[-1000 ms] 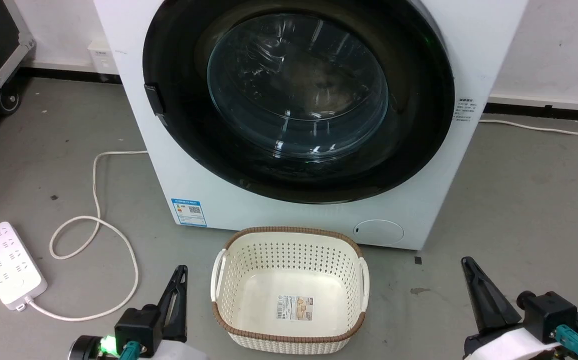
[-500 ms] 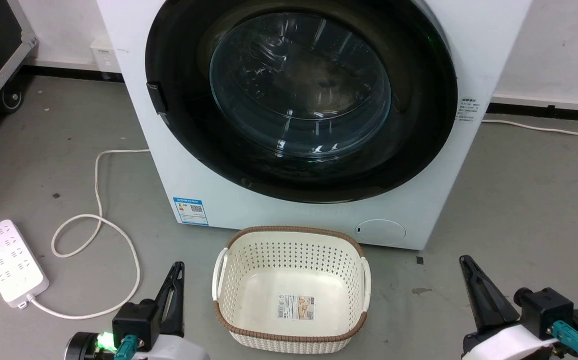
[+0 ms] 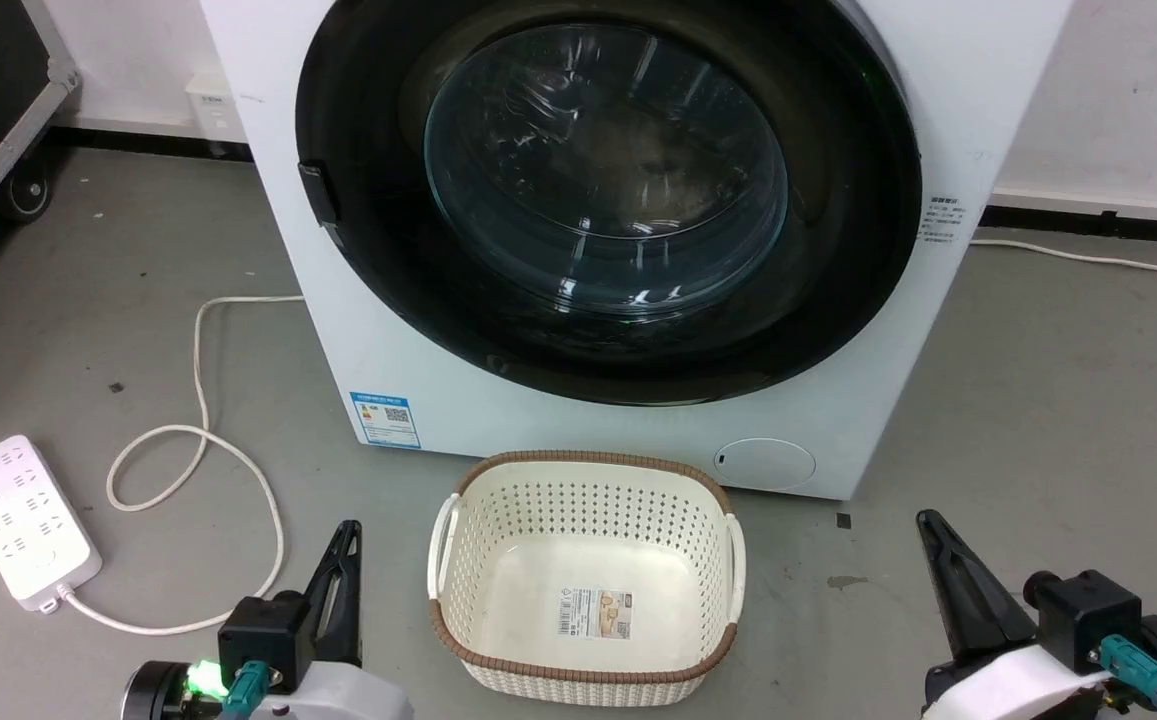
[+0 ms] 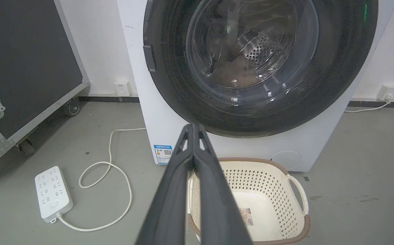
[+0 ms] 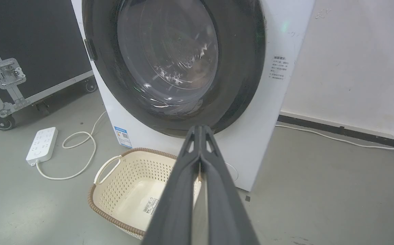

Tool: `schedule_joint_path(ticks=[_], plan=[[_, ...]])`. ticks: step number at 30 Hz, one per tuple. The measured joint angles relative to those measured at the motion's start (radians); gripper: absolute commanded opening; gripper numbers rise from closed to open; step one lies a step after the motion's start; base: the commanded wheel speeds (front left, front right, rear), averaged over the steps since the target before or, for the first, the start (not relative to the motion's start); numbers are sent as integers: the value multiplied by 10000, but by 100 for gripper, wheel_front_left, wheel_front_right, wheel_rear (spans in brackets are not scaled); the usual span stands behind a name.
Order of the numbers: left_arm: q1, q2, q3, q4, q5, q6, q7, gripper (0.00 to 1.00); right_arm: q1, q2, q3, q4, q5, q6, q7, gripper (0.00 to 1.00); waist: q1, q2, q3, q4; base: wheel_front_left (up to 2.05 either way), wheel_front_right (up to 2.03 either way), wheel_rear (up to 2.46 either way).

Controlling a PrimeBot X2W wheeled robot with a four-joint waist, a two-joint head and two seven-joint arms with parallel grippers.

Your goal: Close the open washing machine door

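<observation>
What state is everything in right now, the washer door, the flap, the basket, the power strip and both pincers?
washing machine door, shut and sitting flush
round flap, shut
laundry basket, upright on the floor, empty but for a label
power strip, flat on the floor, no plugs in it
left pincer, shut and empty
right pincer, shut and empty

A cream perforated laundry basket (image 3: 588, 458) with a brown woven rim sits on the grey floor (image 3: 1038, 400), with a paper label (image 3: 593, 613) stuck to its bottom. Well off to its left lies a white power strip (image 3: 23, 520), and its white cord (image 3: 200, 360) curls in a loose loop across the floor. At the far left stands a black metal-edged case (image 4: 23, 61) on castors (image 3: 23, 190). A thin white cable (image 3: 1088, 258) runs along the black skirting (image 3: 1098, 220) on the right.
</observation>
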Motion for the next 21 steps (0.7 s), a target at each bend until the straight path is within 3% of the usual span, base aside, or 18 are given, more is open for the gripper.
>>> schedule_joint_path(ticks=[21], plan=[[-135, -48, 226, -140, 121, -25, 424, 0, -58, 40, -4, -211, -196, 0, 439, 0, 0, 0, 30, 81, 0, 0, 0]])
